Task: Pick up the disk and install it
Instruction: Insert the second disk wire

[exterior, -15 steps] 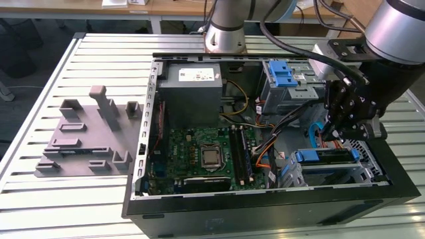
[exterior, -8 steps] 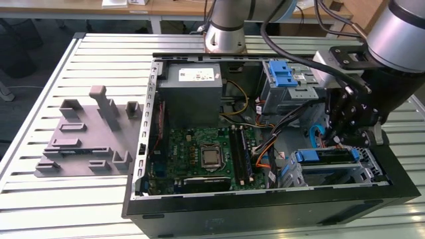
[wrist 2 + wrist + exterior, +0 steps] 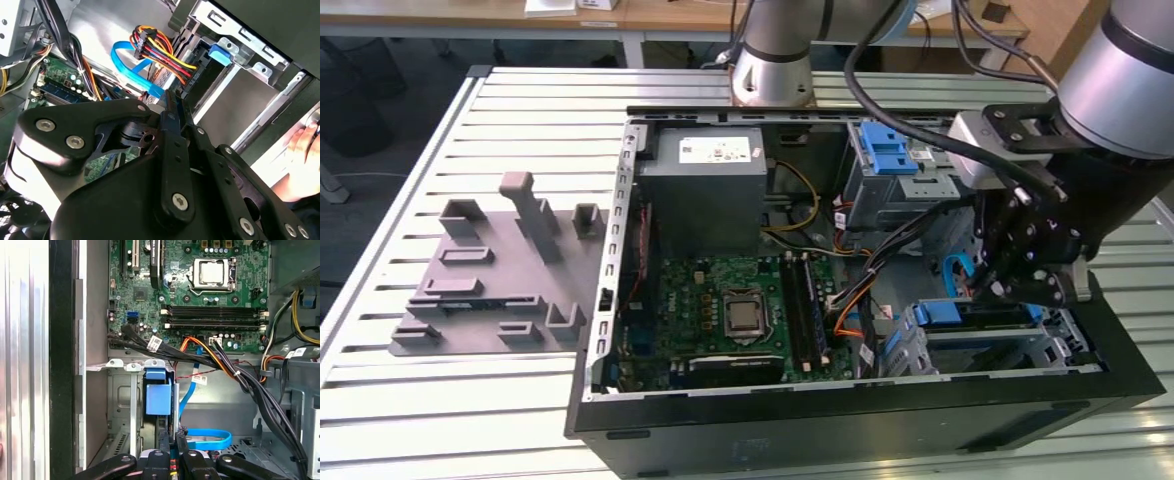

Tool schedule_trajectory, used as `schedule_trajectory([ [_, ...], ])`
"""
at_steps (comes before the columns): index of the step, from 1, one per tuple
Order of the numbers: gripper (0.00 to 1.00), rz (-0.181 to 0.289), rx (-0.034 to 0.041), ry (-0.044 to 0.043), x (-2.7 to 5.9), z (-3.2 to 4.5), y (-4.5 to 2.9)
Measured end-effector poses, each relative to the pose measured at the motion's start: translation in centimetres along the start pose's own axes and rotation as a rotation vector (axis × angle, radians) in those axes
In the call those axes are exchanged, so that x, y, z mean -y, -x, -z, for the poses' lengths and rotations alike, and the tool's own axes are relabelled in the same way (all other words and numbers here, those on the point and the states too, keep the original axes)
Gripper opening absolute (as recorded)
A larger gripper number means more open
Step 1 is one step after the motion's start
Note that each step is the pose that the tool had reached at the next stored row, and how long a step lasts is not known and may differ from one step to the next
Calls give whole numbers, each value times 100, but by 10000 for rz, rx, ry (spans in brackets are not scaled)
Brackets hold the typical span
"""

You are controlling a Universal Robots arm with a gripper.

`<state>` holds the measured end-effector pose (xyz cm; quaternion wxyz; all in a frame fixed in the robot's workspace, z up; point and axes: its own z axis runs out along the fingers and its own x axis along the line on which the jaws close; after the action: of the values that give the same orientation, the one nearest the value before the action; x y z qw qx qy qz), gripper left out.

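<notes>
While pincer [image 3: 172,460] sits closed over the bay, apparently on the disk [image 3: 159,399] (edge-on), keep rails square.

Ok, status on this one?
Gripper down inside computer case, at the disk. Disk slotted in drive cage, blue rail showing. Blue cable loops close alongside.

motherboard [image 3: 200,295] in case | blue latch [image 3: 159,399] on drive cage [image 3: 125,405] — fingers [image 3: 165,442] just beside

A ribbed metal worktable [image 3: 400,400] (pale, slatted) fills the room's centre; wooden desks [image 3: 640,18] line the far side, dark floor [image 3: 387,120] beyond.
</notes>
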<state>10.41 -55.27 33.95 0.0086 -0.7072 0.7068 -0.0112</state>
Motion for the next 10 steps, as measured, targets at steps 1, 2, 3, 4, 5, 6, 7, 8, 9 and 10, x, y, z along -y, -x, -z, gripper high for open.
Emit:
schedule_trajectory([
  [1,17,0,-1,-14,0,-7,-5],
  [2,17,-1,0,-29,-1,-14,-9],
  [3,17,-2,7,-43,-1,-21,-12],
  [4,17,-1,13,-54,-1,-24,-17],
  [5,17,-2,28,-65,-3,-27,-21],
  [6,17,-3,45,-76,-4,-30,-27],
  [7,17,-3,58,-88,-5,-33,-30],
  [8,17,-3,65,-101,-5,-38,-35],
  [9,17,-4,68,-110,-5,-44,-38],
  [10,17,-7,68,-117,-5,-48,-41],
])
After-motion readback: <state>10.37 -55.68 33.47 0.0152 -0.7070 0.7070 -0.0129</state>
